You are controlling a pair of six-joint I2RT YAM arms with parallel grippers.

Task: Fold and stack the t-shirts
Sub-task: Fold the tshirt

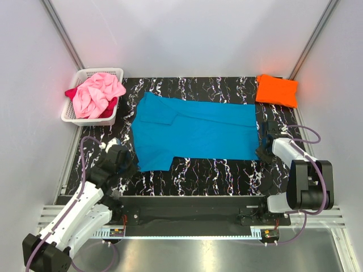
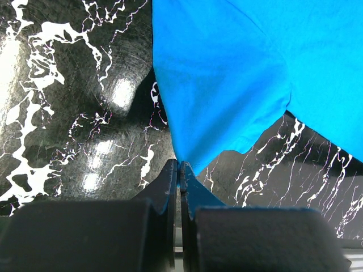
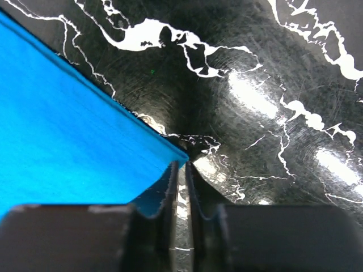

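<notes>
Left tool [image 2: 180, 168] clenched the turquoise t-shirt [image 2: 227, 73]; right tool [image 3: 180, 170] grasp was unclear, since the corner at its tips could slip out.

Turquoise t-shirt [image 1: 195, 133] lies flat at centre of table [image 1: 227, 170]. Orange t-shirt [image 1: 277, 90] folded, far right corner. Pink t-shirt [image 1: 97, 93] crumpled over dark red t-shirt [image 1: 112, 106] in white basket [image 1: 79, 119].

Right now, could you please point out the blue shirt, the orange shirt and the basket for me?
blue shirt [image 1: 198, 127]: top view, middle of its spread-out body.
orange shirt [image 1: 276, 90]: top view, centre of the folded bundle.
basket [image 1: 108, 71]: top view, on its far rim.
</notes>
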